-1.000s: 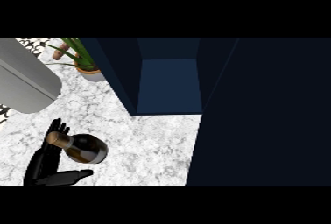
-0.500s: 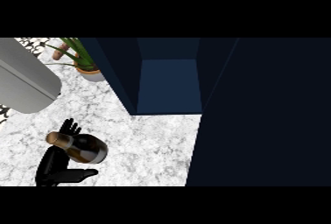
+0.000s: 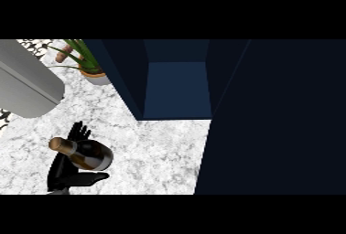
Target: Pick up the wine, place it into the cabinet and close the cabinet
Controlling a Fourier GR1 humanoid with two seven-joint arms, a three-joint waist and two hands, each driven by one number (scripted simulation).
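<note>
Head view: marble counter [image 3: 162, 151], seen steeply from above. The wine [image 3: 82, 153], a dark bottle with a tan foil-capped neck, is near the counter's lower left corner, neck pointing toward the left edge, body angled toward the lower right. The left hand [image 3: 67, 167] lies under and behind the bottle; its fingers [image 3: 79, 131] show above the bottle, fairly straight and spread, the thumb sticks out below the bottle's body; whether they clasp the bottle or only cradle it, cannot tell. The cabinet [image 3: 175, 87], dark blue, is open at the counter's upper middle, its inner floor visible; its door [image 3: 277, 119] fills the right side as a dark panel. Wine and cabinet are well apart. A potted plant [image 3: 84, 64] stands at the upper left, just beside the cabinet's left wall. A grey rounded object [image 3: 27, 87] occupies the far left edge.
</note>
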